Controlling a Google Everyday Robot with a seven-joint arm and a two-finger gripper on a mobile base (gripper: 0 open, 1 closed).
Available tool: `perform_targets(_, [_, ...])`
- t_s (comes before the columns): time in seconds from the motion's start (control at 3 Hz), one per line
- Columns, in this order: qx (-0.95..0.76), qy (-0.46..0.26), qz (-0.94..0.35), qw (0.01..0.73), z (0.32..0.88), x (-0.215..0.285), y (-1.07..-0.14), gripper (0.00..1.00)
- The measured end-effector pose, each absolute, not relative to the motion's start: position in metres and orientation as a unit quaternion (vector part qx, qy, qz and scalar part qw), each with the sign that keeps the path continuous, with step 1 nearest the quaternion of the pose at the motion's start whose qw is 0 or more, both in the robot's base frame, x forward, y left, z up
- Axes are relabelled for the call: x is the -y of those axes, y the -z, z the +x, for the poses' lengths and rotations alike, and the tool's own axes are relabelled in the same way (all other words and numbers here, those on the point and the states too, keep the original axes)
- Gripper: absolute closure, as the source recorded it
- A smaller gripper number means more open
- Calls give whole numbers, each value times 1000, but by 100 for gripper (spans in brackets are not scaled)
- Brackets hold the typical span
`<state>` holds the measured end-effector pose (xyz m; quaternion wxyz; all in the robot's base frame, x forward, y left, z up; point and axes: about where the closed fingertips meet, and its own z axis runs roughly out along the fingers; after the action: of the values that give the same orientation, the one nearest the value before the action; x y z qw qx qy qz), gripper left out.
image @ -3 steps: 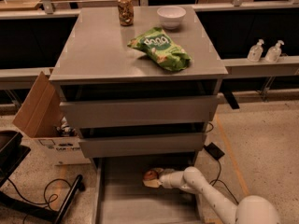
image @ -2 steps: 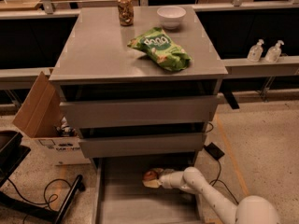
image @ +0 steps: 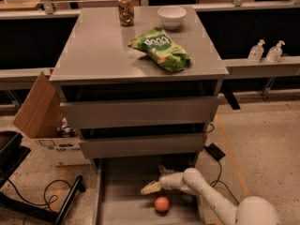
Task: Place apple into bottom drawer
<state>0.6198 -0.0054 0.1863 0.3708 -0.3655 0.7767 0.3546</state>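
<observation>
The apple (image: pixel 161 204), small and red-orange, lies on the flat floor of the open bottom drawer (image: pixel 126 214), toward its front middle. My gripper (image: pixel 155 178) reaches into the drawer from the right on the white arm (image: pixel 206 193). It hangs just above and behind the apple and does not touch it. Its fingers (image: pixel 151 187) are spread open and empty. The two flat-fronted drawers above, the upper drawer (image: pixel 140 112) and the middle drawer (image: pixel 143 145), stick out slightly.
On the cabinet top (image: pixel 93 50) are a green chip bag (image: pixel 161 49), a white bowl (image: pixel 171 17) and a can (image: pixel 125 10). A cardboard box (image: pixel 42 116) stands to the left. Cables and a dark base (image: pixel 42 200) lie on the floor at left. Two bottles (image: pixel 265 51) stand on a ledge at right.
The apple was in my gripper at the drawer's back. It has left the fingers and now lies on the drawer floor nearer the front. The gripper has opened.
</observation>
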Motion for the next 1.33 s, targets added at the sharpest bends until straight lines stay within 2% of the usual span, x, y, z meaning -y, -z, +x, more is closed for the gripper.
perform_targets(0.33, [-773,-358,-369,371,609,7,-191,0])
perform_targets(0.67, [-777,-331,-388,369,571,39,-208,0])
perform_targets(1.33, [-798,-219,-426,365,524,117,-270,0])
